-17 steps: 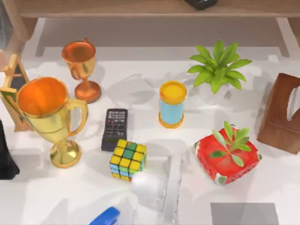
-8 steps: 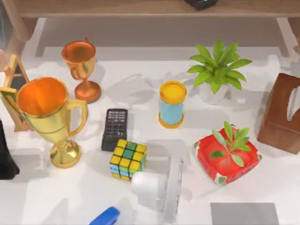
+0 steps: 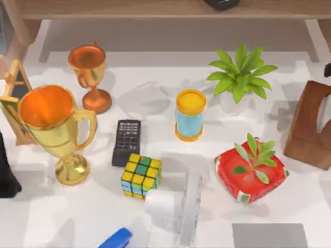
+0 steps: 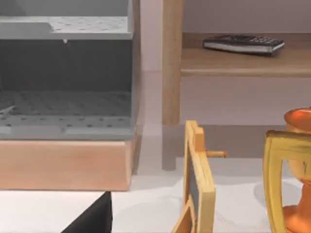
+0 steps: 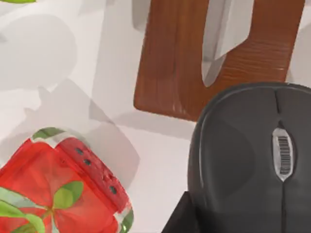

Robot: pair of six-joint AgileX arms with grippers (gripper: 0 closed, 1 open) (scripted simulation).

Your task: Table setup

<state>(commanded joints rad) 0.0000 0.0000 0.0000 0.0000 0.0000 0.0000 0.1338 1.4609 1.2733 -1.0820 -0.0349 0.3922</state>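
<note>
The right end effector (image 5: 181,221) is closed on a dark grey mouse (image 5: 252,160), carried clear of the surface with its scroll wheel facing the wrist camera. Directly under it is the brown wooden tissue box (image 5: 194,53), which stands by the surface's right edge. In front of the box and to its left is the red pot with the watermelon pattern (image 5: 63,194) and its small green plant.

From above, the right arm (image 3: 327,70) is only a dark sliver at the right edge, behind the tissue box (image 3: 310,126). The likely target is the flat grey pad (image 3: 269,235) at the bottom edge, right of centre. I'd guess the mouse has to travel from the right edge toward that bottom edge, passing over the box and beside the red pot (image 3: 251,175). How the mouse's long axis sits against the pad's sides I cannot tell.

The right arm is much the nearer. The left arm (image 3: 4,175) is parked at the left edge, and I cannot tell its end effector's state.
</note>
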